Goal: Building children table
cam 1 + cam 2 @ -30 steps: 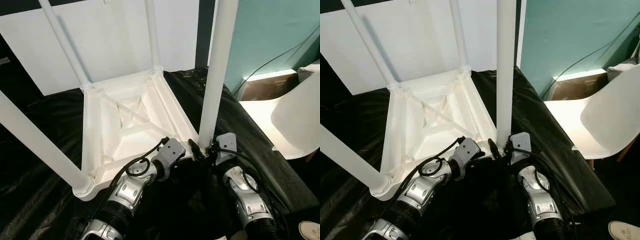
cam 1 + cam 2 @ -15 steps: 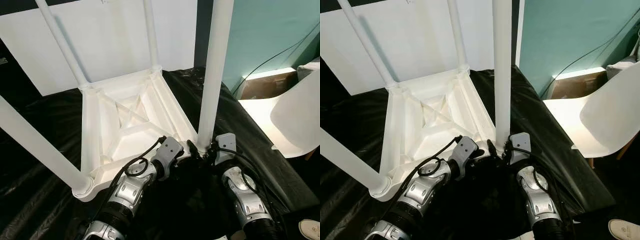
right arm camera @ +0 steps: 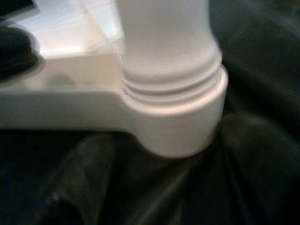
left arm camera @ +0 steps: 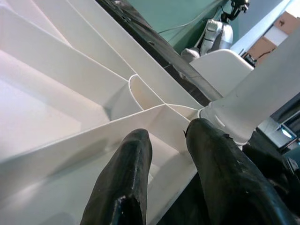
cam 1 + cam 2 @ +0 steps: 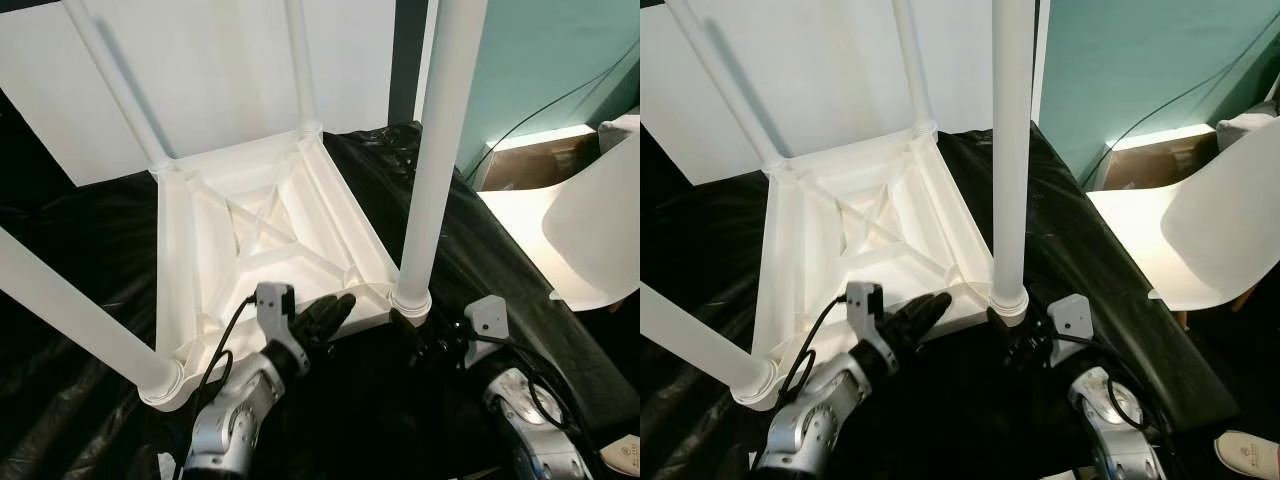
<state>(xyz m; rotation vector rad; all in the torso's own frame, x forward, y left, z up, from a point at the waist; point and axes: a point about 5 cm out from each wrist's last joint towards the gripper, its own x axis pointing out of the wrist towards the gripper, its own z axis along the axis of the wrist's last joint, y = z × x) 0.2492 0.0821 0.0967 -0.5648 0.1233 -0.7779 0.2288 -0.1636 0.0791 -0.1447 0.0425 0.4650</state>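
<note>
The white table (image 5: 250,240) lies upside down on a black sheet (image 5: 90,230), its legs pointing up. At the left, a leg (image 5: 70,310) slants up from the near-left corner socket. Further along, the left gripper (image 5: 325,312) rests on the table's near rim, its fingers (image 4: 126,178) slightly apart and laid over the plastic edge, clamped on nothing. Just right of it, another leg (image 5: 435,160) stands upright in the near-right corner socket (image 3: 183,117). The right gripper (image 5: 415,340) sits low on the sheet just beside that socket, not touching it as far as I can see; whether its fingers are apart or together I cannot tell. At far right stands a white chair (image 5: 590,240).
</note>
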